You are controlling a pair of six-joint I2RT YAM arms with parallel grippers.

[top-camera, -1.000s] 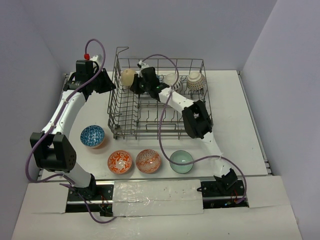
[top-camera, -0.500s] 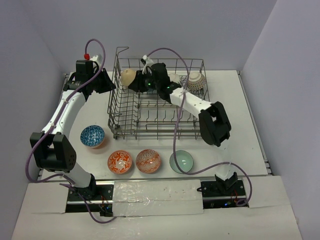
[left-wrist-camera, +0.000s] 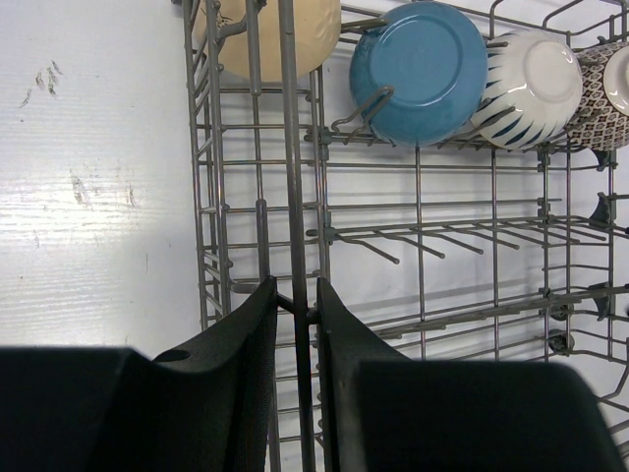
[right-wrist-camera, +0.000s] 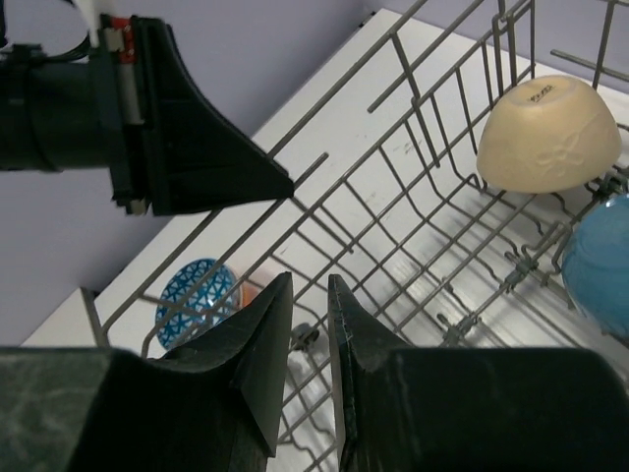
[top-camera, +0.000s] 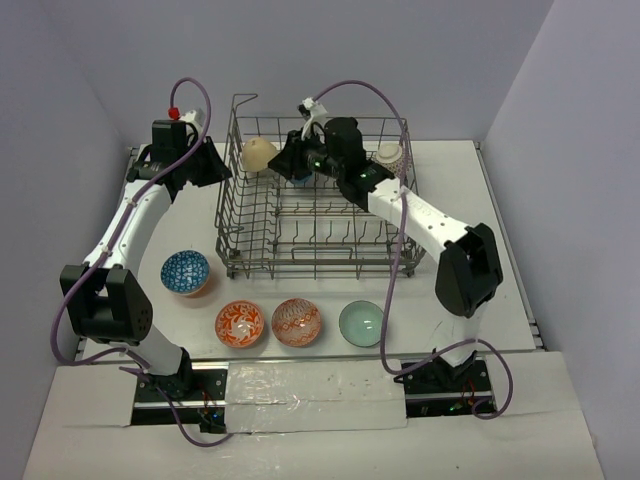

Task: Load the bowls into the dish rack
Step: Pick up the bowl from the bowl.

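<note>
The grey wire dish rack (top-camera: 232, 205) stands at the back middle of the table. Along its far row rest a tan bowl (left-wrist-camera: 280, 39), a teal-blue bowl (left-wrist-camera: 423, 69), a white striped bowl (left-wrist-camera: 536, 88) and a dark patterned bowl (left-wrist-camera: 604, 98). My left gripper (left-wrist-camera: 296, 290) is shut on the rack's left top rim wire (left-wrist-camera: 291, 147). My right gripper (right-wrist-camera: 310, 285) hovers over the rack's far left part, slightly open and empty, beside the tan bowl (right-wrist-camera: 548, 138). On the table in front lie a blue-white bowl (top-camera: 185, 272), two orange-red bowls (top-camera: 239, 323) (top-camera: 296, 321) and a pale green bowl (top-camera: 361, 323).
Rows of upright tines (left-wrist-camera: 432, 241) fill the rack's middle and front. The right arm's elbow (top-camera: 466, 268) hangs over the table right of the rack. Purple cables (top-camera: 345, 95) loop above the rack's back edge. Walls close in behind and on both sides.
My right gripper has opened and drawn up and to the right, away from the teal-blue bowl in the far row; its elbow swung right. The left arm has not moved.
</note>
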